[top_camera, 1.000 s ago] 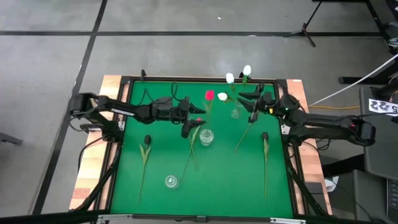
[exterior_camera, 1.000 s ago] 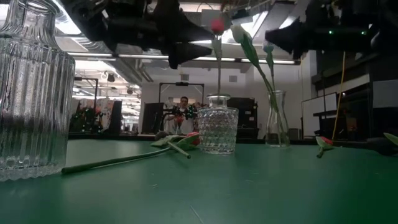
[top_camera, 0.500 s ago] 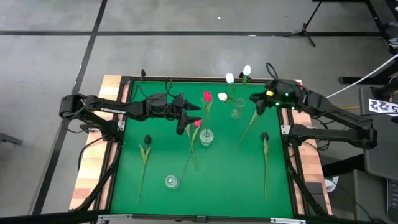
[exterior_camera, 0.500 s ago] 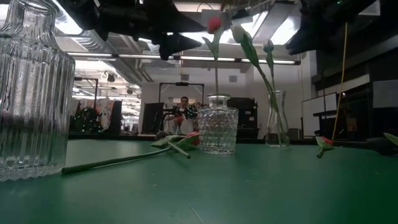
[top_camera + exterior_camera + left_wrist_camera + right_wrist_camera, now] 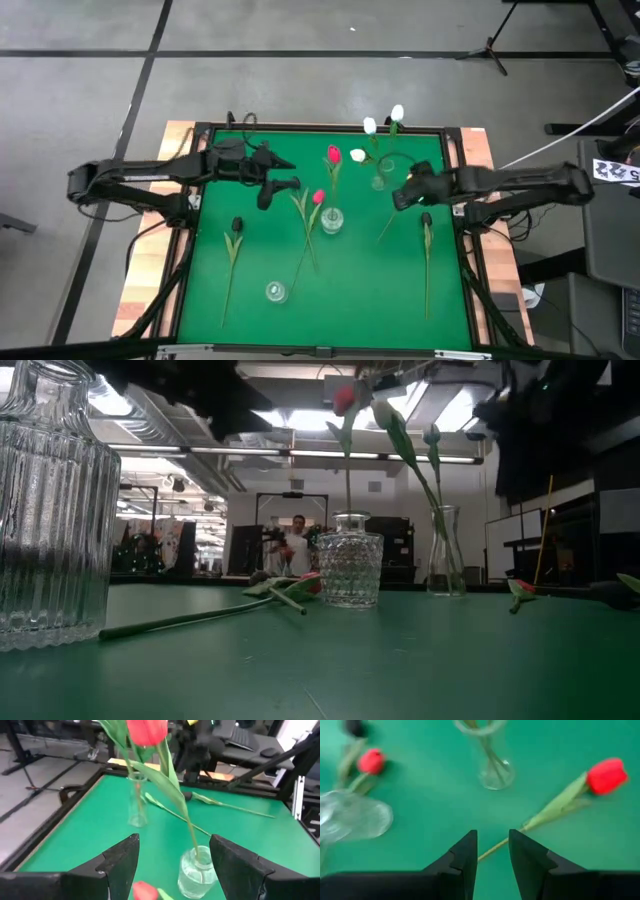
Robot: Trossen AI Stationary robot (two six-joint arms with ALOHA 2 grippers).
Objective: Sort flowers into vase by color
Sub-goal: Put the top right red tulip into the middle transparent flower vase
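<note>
Currently left gripper [image 5: 268,184] hangs over the table's [image 5: 380,300] far-left area, fingers [image 5: 117,862] spread wide, holding nothing. Right gripper [image 5: 401,197] is toward the right edge, just beside a red tulip [image 5: 606,775] lying flat, jaws parted narrowly, empty. One red tulip [image 5: 335,154] stands in the round vase [image 5: 331,219] mid-table, another red tulip [image 5: 317,197] lies beside it. White tulips [image 5: 370,125] sit in the slim vase [image 5: 379,181] near the far edge. Dark tulips [image 5: 237,226] lie flat near the left and right edges

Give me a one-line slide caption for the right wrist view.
Open right gripper hovers over the green table, fingers straddling the stem of a lying red tulip beside a glass vase.
</note>
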